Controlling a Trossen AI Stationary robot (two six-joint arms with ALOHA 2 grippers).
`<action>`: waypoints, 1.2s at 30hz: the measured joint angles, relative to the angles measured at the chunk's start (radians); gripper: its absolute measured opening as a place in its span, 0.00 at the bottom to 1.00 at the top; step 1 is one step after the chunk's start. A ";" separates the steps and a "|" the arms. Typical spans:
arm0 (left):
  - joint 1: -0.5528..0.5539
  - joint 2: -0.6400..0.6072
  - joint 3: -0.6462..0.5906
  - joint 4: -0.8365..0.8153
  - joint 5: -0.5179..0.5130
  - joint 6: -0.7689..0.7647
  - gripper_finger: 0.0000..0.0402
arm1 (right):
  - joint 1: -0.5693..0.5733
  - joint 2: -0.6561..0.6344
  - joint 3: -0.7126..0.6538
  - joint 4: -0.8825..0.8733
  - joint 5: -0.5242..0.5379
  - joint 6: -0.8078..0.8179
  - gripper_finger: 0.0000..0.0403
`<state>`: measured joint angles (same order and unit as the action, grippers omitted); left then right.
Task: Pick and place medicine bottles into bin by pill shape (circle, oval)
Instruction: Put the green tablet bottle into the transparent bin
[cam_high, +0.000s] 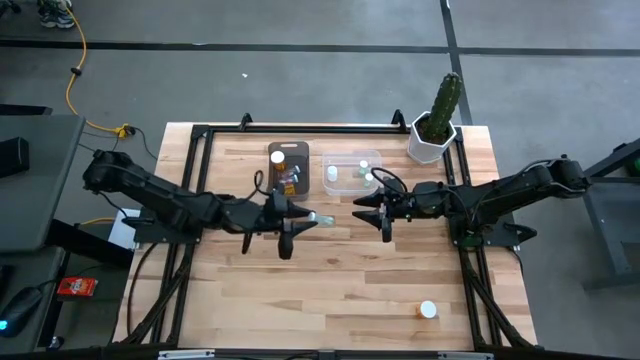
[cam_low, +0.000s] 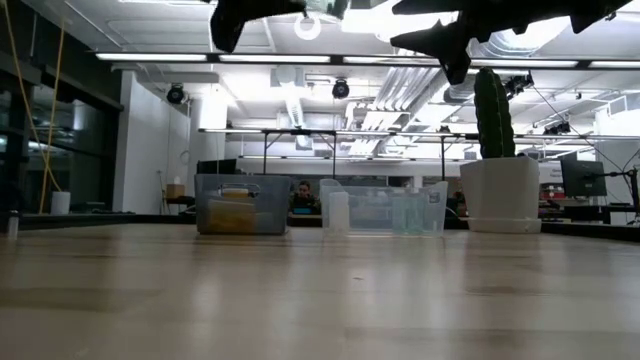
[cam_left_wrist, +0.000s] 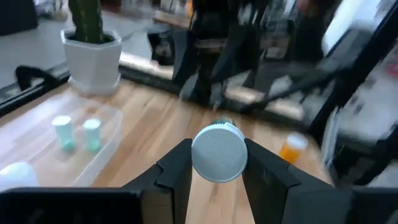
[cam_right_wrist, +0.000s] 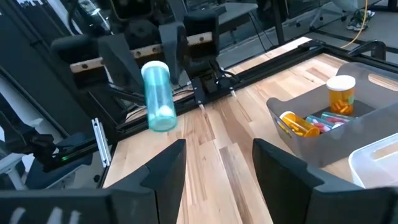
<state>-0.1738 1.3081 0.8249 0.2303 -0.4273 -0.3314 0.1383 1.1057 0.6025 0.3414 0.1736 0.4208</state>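
Pale wooden planks make up my table (cam_high: 330, 270), framed by dark rails, with a grey workshop floor around it. Above the middle of that table I hold one of the medicine bottles: a pale bluish, see-through bottle (cam_right_wrist: 158, 98) with a round white cap (cam_left_wrist: 219, 152), lying sideways in the air. My left gripper (cam_high: 300, 218) is clamped on it near the cap end, one dark finger (cam_left_wrist: 176, 169) on each side of the cap, and the bottle's body sticks out toward my other arm. I cannot make out the pills inside.

My right gripper (cam_high: 377, 212) hangs just across from the bottle, near it but not touching, with its fingers (cam_right_wrist: 163, 169) spread apart and nothing between them.

Behind both grippers, toward the far edge, two bins stand side by side. The grey bin (cam_high: 302, 152) holds an upright amber bottle (cam_right_wrist: 341, 95) with a white cap, another amber one lying down (cam_right_wrist: 295, 122), and some small coloured pieces I cannot identify. The clear bin (cam_high: 374, 157) beside it holds a white-capped bottle (cam_high: 332, 174) and two small pale greenish ones (cam_left_wrist: 76, 134).

One more white-capped bottle (cam_high: 428, 310) stands alone near the front right of the table, well apart from everything else. A white pot with a green cactus (cam_high: 437, 122) sits at the far right corner, beside the clear bin.
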 joint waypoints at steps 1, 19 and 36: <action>0.000 -0.001 -0.029 0.054 0.000 -0.011 0.28 | 0.000 0.000 0.000 0.000 0.000 -0.001 0.44; 0.010 -0.001 -0.094 0.134 -0.020 0.011 0.28 | 0.000 0.000 0.000 0.002 0.000 -0.002 0.44; 0.502 0.226 0.382 -0.500 0.414 0.346 0.28 | -0.001 0.000 0.000 0.086 0.035 -0.021 0.44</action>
<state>0.3278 1.5342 1.2069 -0.2699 -0.0135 0.0146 0.1375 1.1057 0.6025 0.4271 0.2089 0.3996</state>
